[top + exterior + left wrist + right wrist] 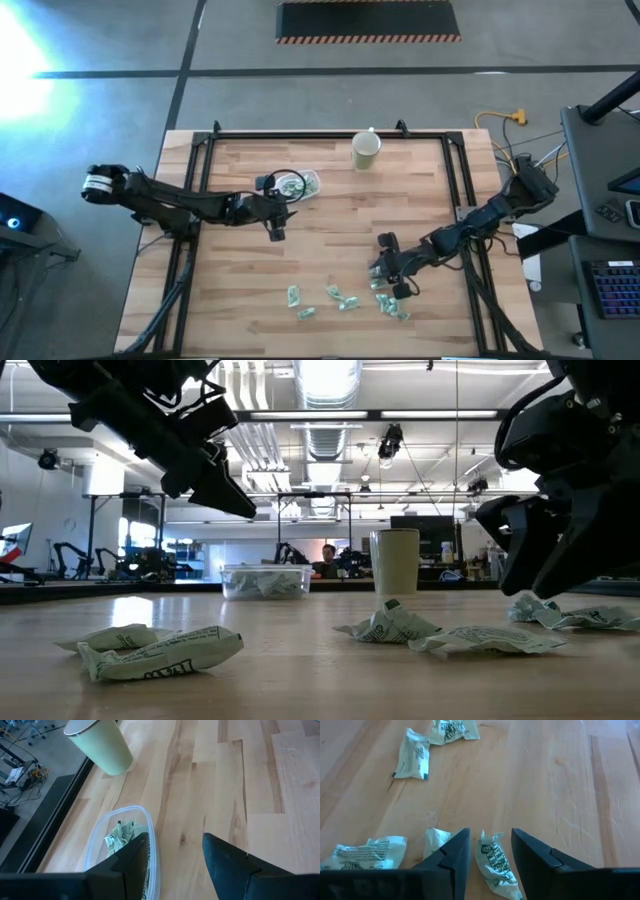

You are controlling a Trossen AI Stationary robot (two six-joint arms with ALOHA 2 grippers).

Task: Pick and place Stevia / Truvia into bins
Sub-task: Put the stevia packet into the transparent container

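Note:
Several crumpled pale green and white Stevia sachets lie flat on the near part of the wooden table. More sachets fill the clear bin, which stands at the far left-centre. My right gripper is low at the table, slanting down and open. Its fingers stand on either side of one sachet; I cannot tell whether they touch it. Other sachets lie beyond it. My left gripper hangs open and empty above the table, just on the near side of the bin.
A tall beige cup stands near the far edge, beyond the bin, and is the cup in the left wrist view. A black frame borders the table. Bare wood lies between the bin and the loose sachets.

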